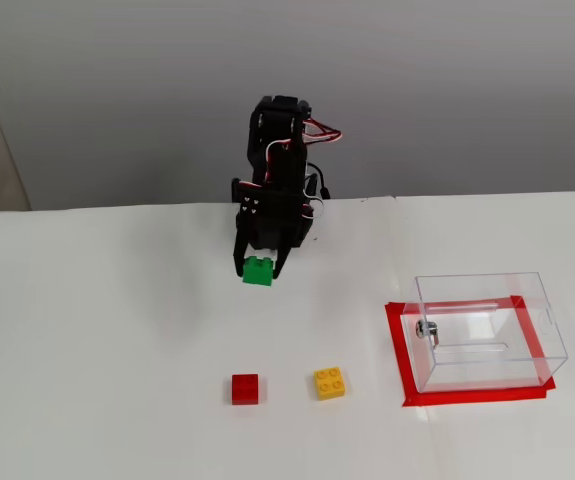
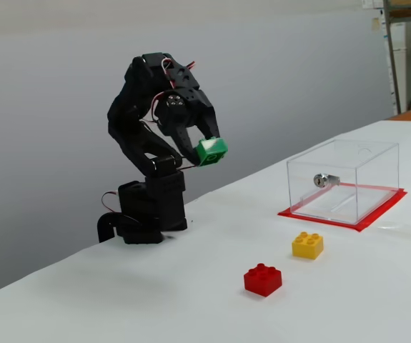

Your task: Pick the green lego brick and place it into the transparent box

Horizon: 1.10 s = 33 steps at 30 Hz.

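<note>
The green lego brick (image 1: 258, 271) (image 2: 211, 151) is held in my black gripper (image 1: 258, 268) (image 2: 204, 149), which is shut on it and holds it well above the white table, in front of the arm's base. The transparent box (image 1: 487, 330) (image 2: 344, 179) stands on the table to the right in both fixed views, on a red taped rectangle, with a small metal knob (image 1: 426, 329) (image 2: 322, 180) on its side. The box looks empty. The gripper is well to the left of the box and apart from it.
A red brick (image 1: 245, 389) (image 2: 263, 279) and a yellow studded brick (image 1: 330, 383) (image 2: 308, 245) lie on the table in front of the arm. The red tape (image 1: 399, 350) (image 2: 384, 211) frames the box. A grey wall stands behind the arm's base (image 2: 148, 214).
</note>
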Tool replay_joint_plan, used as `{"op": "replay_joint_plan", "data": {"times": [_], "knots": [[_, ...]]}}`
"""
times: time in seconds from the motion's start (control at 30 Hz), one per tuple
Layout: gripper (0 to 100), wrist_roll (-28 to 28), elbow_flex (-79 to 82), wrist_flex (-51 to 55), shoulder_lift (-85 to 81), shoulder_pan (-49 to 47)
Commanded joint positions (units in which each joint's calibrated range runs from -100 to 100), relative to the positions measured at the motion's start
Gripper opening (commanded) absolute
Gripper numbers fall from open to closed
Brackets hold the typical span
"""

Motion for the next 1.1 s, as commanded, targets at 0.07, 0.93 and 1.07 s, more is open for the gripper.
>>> {"op": "replay_joint_plan", "data": {"times": [0.07, 0.93, 1.07], "knots": [[12, 0.3, -1.8, 0.3, 0.0, -14.6], [13, 0.2, -33.1, -0.5, 38.8, -61.0], [13, 0.2, -38.8, -1.9, 45.6, -63.5]]}}
